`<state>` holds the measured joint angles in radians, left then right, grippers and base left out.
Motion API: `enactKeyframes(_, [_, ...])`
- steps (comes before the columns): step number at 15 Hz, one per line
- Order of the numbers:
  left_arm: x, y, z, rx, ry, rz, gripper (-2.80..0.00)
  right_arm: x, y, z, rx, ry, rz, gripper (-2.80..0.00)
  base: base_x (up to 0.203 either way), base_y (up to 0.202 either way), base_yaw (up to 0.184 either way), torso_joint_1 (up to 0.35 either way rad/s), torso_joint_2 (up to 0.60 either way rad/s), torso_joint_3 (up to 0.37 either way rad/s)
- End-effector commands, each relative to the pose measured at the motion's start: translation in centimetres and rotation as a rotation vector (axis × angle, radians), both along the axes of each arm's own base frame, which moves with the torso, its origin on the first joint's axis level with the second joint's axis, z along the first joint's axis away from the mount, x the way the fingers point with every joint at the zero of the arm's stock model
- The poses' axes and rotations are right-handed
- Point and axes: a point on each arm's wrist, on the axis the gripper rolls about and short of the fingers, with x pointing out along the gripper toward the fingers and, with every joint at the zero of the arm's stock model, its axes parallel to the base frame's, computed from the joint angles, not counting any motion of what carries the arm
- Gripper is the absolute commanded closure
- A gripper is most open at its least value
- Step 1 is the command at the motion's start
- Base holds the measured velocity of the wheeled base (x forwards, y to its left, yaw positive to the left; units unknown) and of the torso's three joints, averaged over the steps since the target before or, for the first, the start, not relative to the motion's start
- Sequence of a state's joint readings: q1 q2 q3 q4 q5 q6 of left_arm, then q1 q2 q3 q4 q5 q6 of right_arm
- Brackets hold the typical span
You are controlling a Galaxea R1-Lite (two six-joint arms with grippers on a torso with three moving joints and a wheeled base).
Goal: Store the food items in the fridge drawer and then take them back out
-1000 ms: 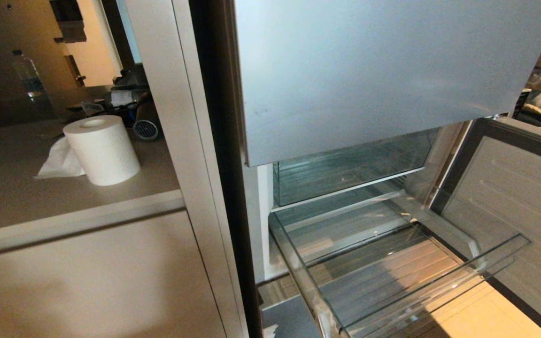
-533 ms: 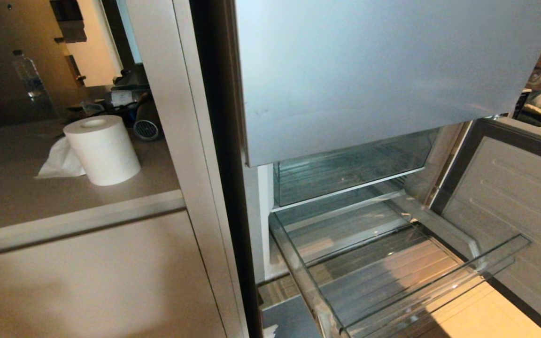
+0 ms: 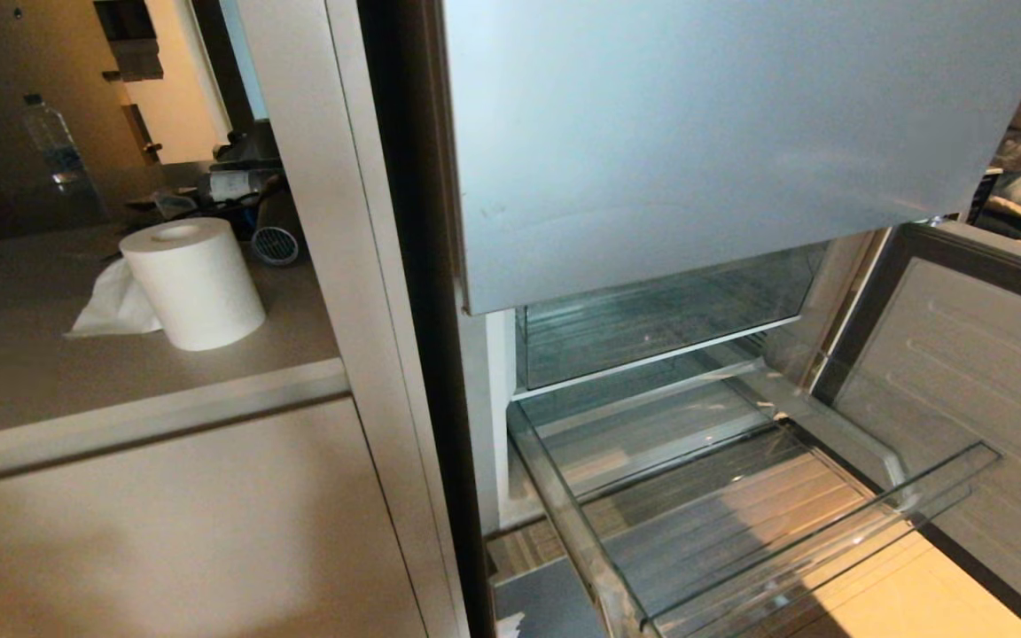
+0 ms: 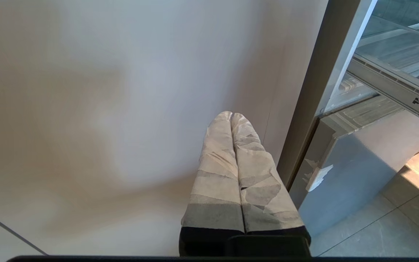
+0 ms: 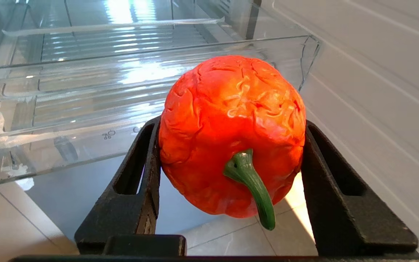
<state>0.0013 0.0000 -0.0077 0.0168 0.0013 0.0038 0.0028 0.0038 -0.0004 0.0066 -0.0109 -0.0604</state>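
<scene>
In the right wrist view my right gripper (image 5: pixel 230 127) is shut on the food item, a glossy red pepper (image 5: pixel 227 109) with a green stem pointing back at the camera. Its black fingers (image 5: pixel 147 163) press the pepper's two sides. The pepper hangs over the tiled floor, just in front of the fridge drawer (image 5: pixel 86 109). That clear ribbed drawer (image 3: pixel 812 540) stands pulled out and holds nothing. My left gripper (image 4: pixel 231 115) is shut with nothing in it, its taped fingers together beside the cabinet panel left of the fridge. Neither arm shows in the head view.
The lower fridge door (image 3: pixel 962 381) stands open at the right, close to the drawer's side. A deeper clear bin (image 3: pixel 652 319) sits above the drawer under the closed upper door (image 3: pixel 697 133). A paper roll (image 3: pixel 194 282) and a bottle (image 3: pixel 51 142) are on the counter at the left.
</scene>
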Motion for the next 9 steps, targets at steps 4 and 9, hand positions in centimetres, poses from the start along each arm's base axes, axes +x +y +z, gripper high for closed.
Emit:
enactKeyframes(4, [0.00, 0.00, 0.00, 0.000, 0.000, 0.001, 0.00, -0.03, 0.00, -0.06, -0.018, 0.001, 0.000, 0.00, -0.001, 0.000, -0.025, 0.001, 0.00, 0.001])
enactKeyframes(9, [0.00, 0.00, 0.00, 0.001, 0.000, 0.001, 0.00, -0.02, 0.00, -0.10, -0.016, 0.002, -0.001, 0.00, 0.001, 0.006, -0.174, 0.002, 0.00, 0.001])
